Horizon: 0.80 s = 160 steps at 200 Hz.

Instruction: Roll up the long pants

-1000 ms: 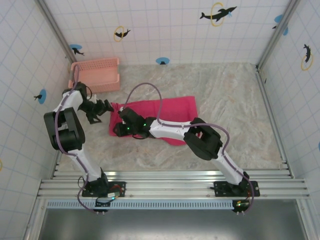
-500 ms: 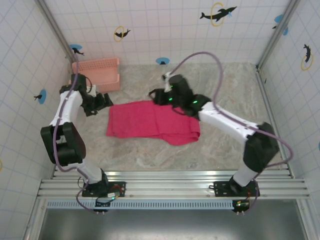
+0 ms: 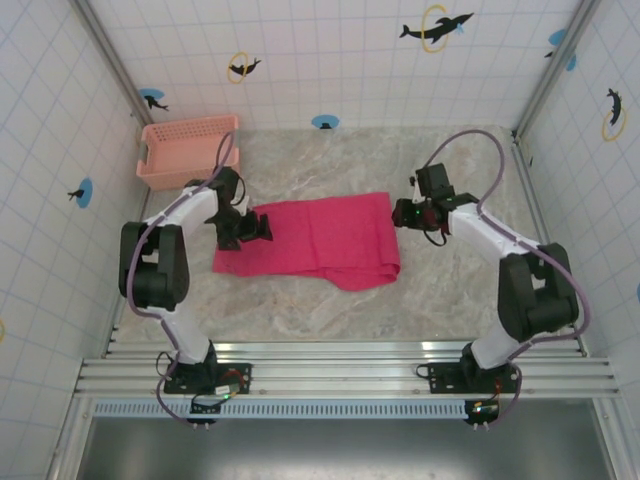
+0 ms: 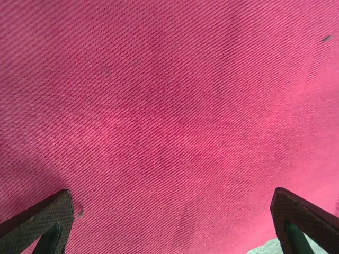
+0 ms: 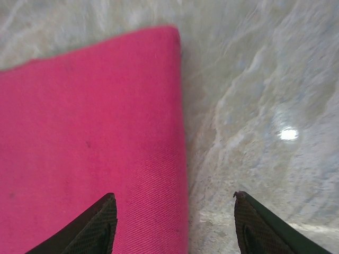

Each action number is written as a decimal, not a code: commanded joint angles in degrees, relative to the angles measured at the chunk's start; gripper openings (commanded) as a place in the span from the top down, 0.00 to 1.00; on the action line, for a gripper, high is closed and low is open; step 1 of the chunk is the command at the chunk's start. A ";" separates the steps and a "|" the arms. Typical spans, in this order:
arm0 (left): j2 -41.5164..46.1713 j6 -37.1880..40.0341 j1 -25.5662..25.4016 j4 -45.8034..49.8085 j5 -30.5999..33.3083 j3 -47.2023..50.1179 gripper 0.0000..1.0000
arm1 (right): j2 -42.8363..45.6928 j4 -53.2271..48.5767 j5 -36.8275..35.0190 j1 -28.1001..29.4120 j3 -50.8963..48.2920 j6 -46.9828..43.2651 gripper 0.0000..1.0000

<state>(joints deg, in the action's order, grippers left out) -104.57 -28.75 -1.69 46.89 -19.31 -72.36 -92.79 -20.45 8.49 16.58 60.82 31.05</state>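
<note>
The long pants (image 3: 315, 238) lie folded flat as a bright pink-red rectangle in the middle of the marble floor. My left gripper (image 3: 258, 228) hovers over their left end, open wide. In the left wrist view the cloth (image 4: 169, 106) spreads under both dark fingertips (image 4: 45, 225), and nothing is pinched between them. My right gripper (image 3: 403, 214) sits at the pants' right edge, open. In the right wrist view its jaws (image 5: 175, 225) straddle the straight cloth edge (image 5: 95, 132), one finger over cloth and one over bare floor.
A salmon-pink lattice basket (image 3: 190, 150) stands at the back left against the tiled wall. Marble floor (image 3: 470, 290) lies right of and in front of the pants. Tiled walls close in the left, back and right sides.
The right arm swung from the pants' left end, past the far side, to their right edge, jaws wider. The left gripper moved from beside the basket onto the pants' left end. The cloth now lies flatter.
</note>
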 commanded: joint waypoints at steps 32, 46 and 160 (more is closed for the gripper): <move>-4.93 -0.79 -1.79 -0.42 4.99 0.75 0.02 | -11.17 5.13 8.97 0.65 3.82 -0.18 0.41; -6.75 -0.78 -2.52 -0.51 6.06 0.51 0.02 | -14.05 5.00 11.52 0.82 5.68 -0.46 0.47; -32.23 -3.14 -8.36 9.77 4.09 -35.04 0.03 | -0.64 6.52 8.01 7.32 -13.88 10.35 0.88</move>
<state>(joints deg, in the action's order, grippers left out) -126.87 -30.46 -7.88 59.72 -10.13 -100.05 -99.39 -13.69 18.70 19.11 53.60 35.24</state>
